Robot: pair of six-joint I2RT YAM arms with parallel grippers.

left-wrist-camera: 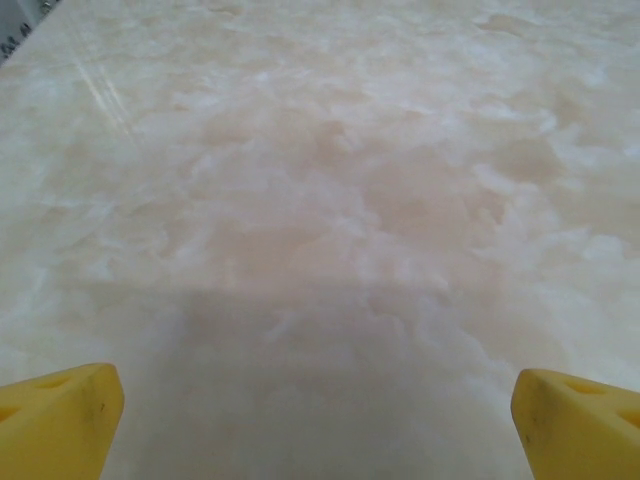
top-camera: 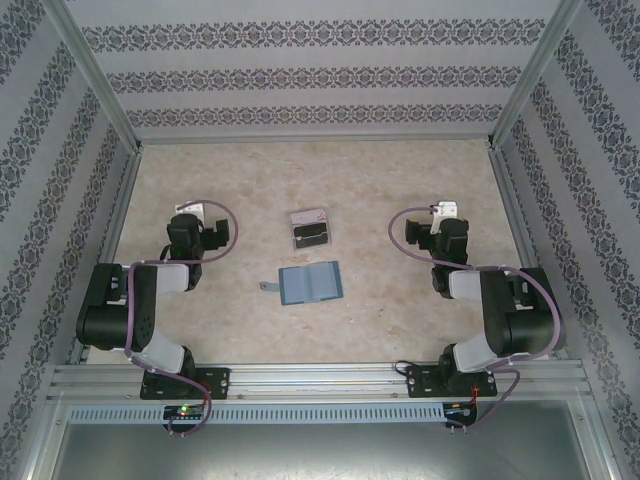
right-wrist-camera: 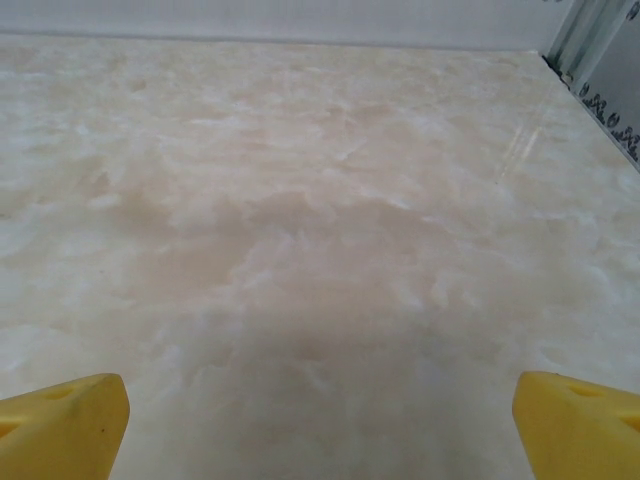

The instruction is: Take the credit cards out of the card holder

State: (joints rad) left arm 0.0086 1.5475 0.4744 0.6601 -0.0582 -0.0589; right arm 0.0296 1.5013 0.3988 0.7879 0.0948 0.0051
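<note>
left arm (top-camera: 130, 310): folded at the left of the table (top-camera: 400, 320), well apart from the holder.
left gripper (left-wrist-camera: 318, 420): my jaws stood wide apart with nothing between them. Only the yellow fingertips (left-wrist-camera: 60, 420) showed, cut off at the bottom corners of the wrist view, over bare marbled surface. From above, the wrist body hid them.
strap tab (top-camera: 267, 286): a short grey stub poking out of the holder's left edge, too small to read further.
card holder (top-camera: 310, 284): lay opened flat mid-table between my two arms, both grey-blue panels facing up. I could not tell from above whether any card sat in its pockets.
credit cards (top-camera: 308, 230): a small pile just beyond the holder, not touching it, pale pinkish at the far edge and dark nearer. The count was impossible to make out.
right gripper (right-wrist-camera: 320, 425): my jaws were spread wide and empty, the tips cropped at the frame's lower corners.
right arm (top-camera: 505, 320): folded at the right, well apart from the holder.
</note>
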